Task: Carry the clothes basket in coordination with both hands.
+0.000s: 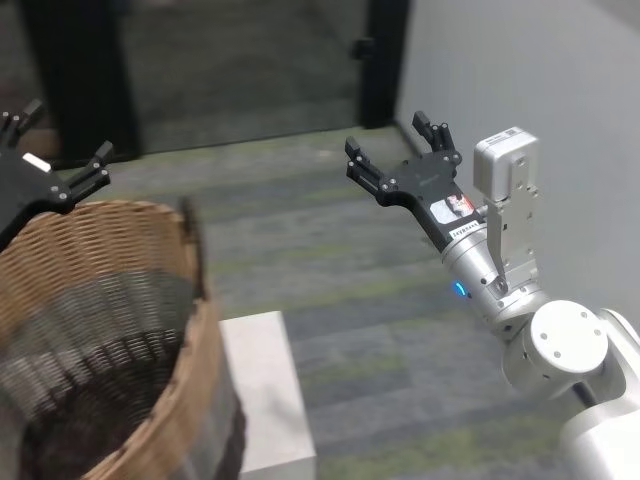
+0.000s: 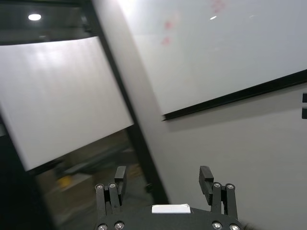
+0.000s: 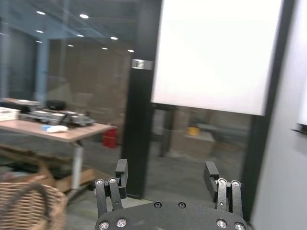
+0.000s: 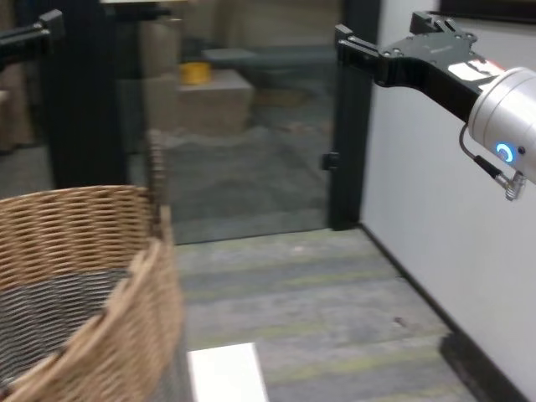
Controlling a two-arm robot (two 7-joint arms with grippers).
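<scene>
Filling the near left of the head view, the clothes basket (image 1: 110, 330) sits with its tan rim just beside a white block (image 1: 265, 395) on the striped grey-green carpet (image 1: 380, 330). Past its far rim the left gripper (image 1: 55, 165) hovers with fingers spread wide, holding nothing; the right gripper (image 1: 400, 150), well apart to the right near the grey wall (image 1: 540, 70), is equally wide and empty, with the dark doorway (image 1: 250, 70) farthest back

One wicker clothes basket (image 1: 110, 340), one dark loop handle (image 1: 190, 240) showing at its 1 o'clock rim. Two black grippers: left gripper (image 1: 55, 150), right gripper (image 1: 400, 145). One white block (image 1: 265, 395) at basket's 3 o'clock.
</scene>
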